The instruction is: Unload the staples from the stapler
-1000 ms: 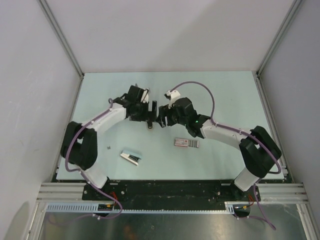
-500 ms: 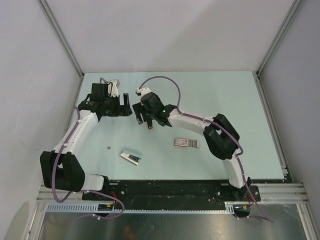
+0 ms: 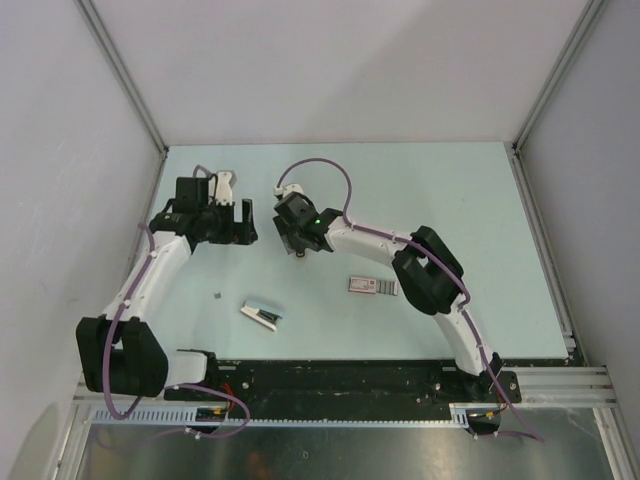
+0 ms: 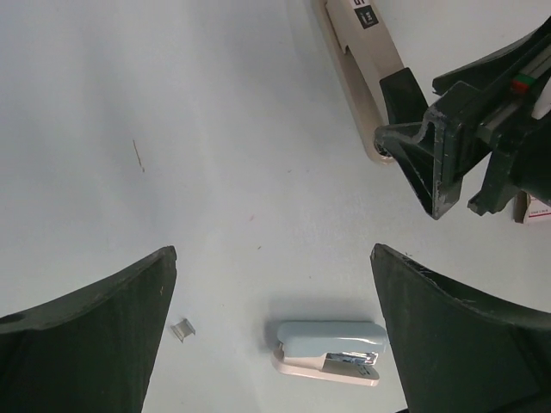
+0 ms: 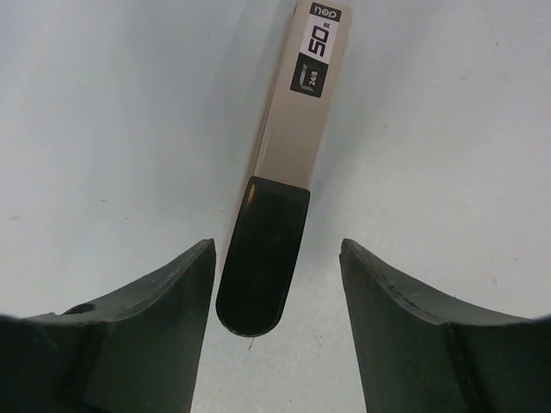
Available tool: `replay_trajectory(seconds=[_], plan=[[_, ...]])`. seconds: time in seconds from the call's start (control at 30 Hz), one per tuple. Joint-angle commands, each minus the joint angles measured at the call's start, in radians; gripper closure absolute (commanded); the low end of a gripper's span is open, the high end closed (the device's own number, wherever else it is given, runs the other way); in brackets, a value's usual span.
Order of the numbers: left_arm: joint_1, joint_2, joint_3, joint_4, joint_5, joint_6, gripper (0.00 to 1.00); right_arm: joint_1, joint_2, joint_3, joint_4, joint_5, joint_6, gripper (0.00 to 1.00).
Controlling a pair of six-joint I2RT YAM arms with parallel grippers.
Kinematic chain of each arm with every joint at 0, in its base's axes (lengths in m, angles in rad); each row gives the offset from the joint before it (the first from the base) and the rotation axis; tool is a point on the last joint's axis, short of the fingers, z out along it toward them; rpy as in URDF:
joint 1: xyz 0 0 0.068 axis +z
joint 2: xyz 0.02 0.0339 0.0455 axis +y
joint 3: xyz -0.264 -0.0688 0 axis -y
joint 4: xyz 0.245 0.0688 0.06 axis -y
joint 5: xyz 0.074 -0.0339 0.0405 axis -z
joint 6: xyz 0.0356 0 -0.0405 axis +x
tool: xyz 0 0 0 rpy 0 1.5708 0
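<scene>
Top external: pale table (image 3: 480,200), grey walls (image 3: 330,60)

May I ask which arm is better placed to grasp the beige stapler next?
Right, I'd say. The right gripper hangs over the beige stapler, open jaws either side of its black end. The left gripper, also open, sits beside it.

The pale green table (image 3: 480,200) carries a long beige stapler (image 5: 293,129) with a black end, lying flat toward the far middle. Nearer the front lies a small blue stapler (image 3: 262,312), with a tiny bit of staples (image 4: 182,328) near its left. Further right, a flat pink-red piece (image 3: 361,285) lies end to end with a grey strip of staples (image 3: 388,288).
</scene>
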Motion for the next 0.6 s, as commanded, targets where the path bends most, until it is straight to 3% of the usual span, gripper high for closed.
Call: replay_trajectory(seconds=[0.0, 0.13, 0.37, 0.57], plan=[[0.009, -0.044, -0.020, 0.035, 0.045, 0.074, 0.01, 0.009, 0.021, 0.064, -0.022, 0.042, 0.012, 0.38], [0.009, -0.050, -0.043, 0.036, 0.047, 0.085, 0.01, 0.002, 0.031, 0.068, -0.007, 0.008, 0.026, 0.51], [0.007, -0.102, -0.108, 0.074, 0.078, 0.154, 0.01, -0.008, 0.027, 0.072, -0.006, -0.021, 0.051, 0.94], [-0.014, -0.132, -0.149, 0.133, 0.130, 0.140, 0.01, -0.040, -0.121, -0.054, 0.074, -0.088, 0.204, 1.00]])
